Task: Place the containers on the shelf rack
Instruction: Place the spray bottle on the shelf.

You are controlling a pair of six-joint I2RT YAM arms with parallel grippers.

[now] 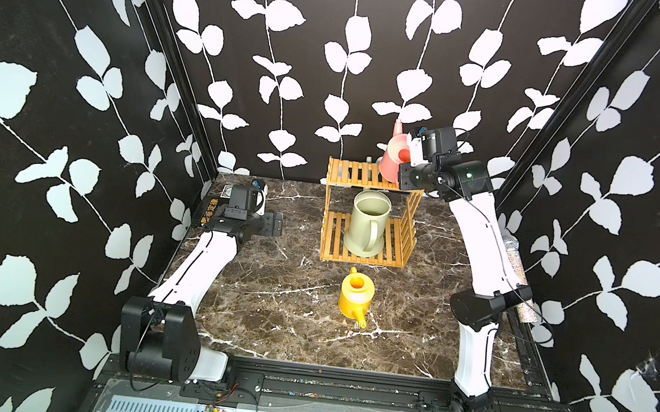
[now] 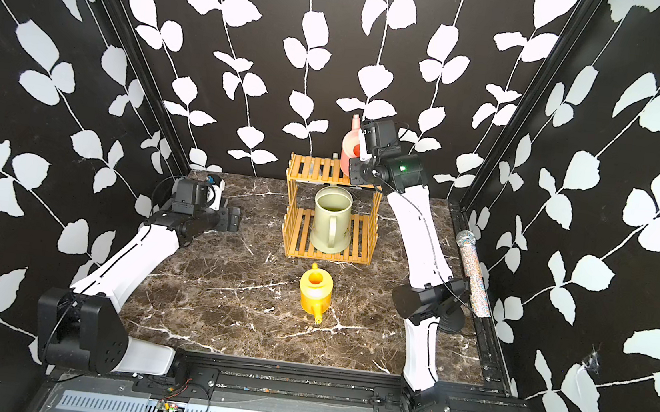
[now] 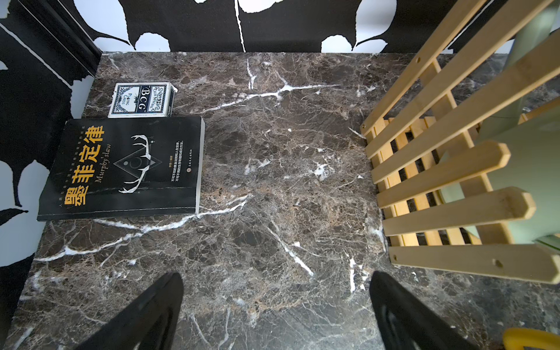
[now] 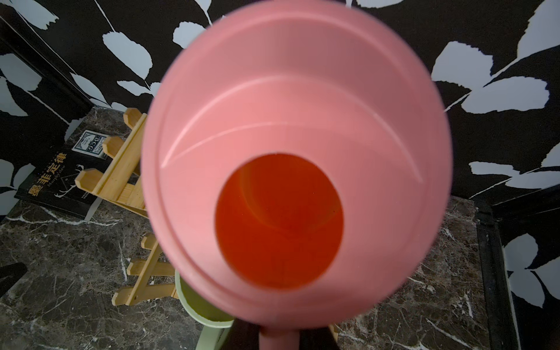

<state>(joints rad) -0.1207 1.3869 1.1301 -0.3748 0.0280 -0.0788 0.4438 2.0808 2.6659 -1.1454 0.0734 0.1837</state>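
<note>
pink can (image 1: 394, 157): smooth rounded plastic, round fill hole; tilted above the right end of the top tier, upper centre-right in both top views; spout points up-frame.
right gripper (image 1: 408, 156): clamped on the pink can's handle.
left gripper (image 3: 275, 312): fingers wide apart over bare marble, left of the rack.
green can (image 1: 368, 227): tall, pale, upright on the lower tier; handle faces down-frame.
yellow can (image 1: 356, 295): upright on the table below the rack; spout points lower right.
shelf rack (image 1: 358, 174): slatted orange-brown bamboo, two tiers.
table (image 1: 267, 313): dark brown marble, white veins.
walls (image 1: 79, 105): black, white leaf vines.
</note>
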